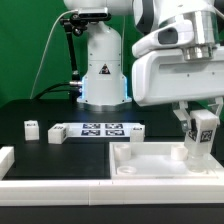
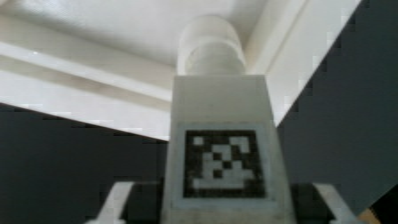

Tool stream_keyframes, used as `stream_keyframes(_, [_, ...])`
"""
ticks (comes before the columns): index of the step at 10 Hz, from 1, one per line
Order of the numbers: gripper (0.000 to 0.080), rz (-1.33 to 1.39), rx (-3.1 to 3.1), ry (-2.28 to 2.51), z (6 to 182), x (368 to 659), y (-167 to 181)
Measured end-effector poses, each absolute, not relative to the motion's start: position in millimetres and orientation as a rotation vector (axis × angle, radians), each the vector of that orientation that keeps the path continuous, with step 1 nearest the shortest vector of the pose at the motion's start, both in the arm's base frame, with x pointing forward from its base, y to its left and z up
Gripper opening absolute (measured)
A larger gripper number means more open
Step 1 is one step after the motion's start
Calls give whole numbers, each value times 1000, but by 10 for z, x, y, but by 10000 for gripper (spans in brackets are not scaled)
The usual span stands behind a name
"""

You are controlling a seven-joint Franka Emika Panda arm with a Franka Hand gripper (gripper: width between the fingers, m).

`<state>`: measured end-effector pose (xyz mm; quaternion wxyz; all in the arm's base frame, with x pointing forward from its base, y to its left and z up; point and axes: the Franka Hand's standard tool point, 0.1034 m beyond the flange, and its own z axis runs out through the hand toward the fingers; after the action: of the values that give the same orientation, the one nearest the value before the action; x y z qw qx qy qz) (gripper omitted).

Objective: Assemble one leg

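Leg stands upright over the tray-like piece, its rounded lower end at that piece's inner corner toward the exterior view's right (whether it touches cannot be told). Gripper clamps the leg's tagged upper part. Beyond the tray-like piece lies the marker board, and two small white blocks sit farther toward the exterior view's left.

No words or numbers legible. Triangular sign on robot base, upper centre of exterior frame. Black-and-white tags on marker board, centre, and on leg, right.
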<state>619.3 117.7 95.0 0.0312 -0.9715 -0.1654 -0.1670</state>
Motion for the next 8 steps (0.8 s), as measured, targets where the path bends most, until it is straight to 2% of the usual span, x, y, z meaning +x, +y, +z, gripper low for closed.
stream_keyframes(4, [293, -566, -2983, -507, 804, 6200, 1206])
stream_keyframes(8, [294, -680, -2964, -502, 742, 6116, 1205])
